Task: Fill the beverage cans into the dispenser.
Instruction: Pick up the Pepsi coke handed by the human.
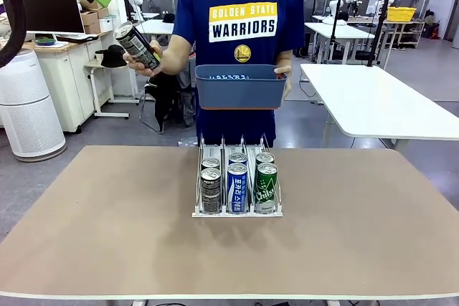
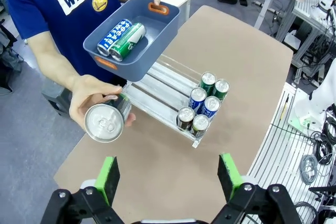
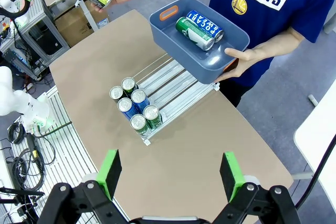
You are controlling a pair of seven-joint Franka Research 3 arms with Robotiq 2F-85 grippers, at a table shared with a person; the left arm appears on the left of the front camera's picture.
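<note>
Beyond the table's [image 1: 107, 234] far edge, blue-grey bin [image 1: 240, 94] held up, two cans [image 2: 122, 39] lying inside. Centred toward that edge, dispenser [image 1: 237, 213], six cans [image 1: 237, 185] upright at its front. Left gripper [image 2: 168, 179] and right gripper [image 3: 170, 174] spread wide, empty. Dark can [image 1: 138, 46] in person's hand [image 2: 89, 95].

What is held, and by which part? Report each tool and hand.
The left tool and the right tool are open, holding nothing. The person's one hand grips a dark can around its body; the other hand holds the blue-grey bin by one end.
</note>
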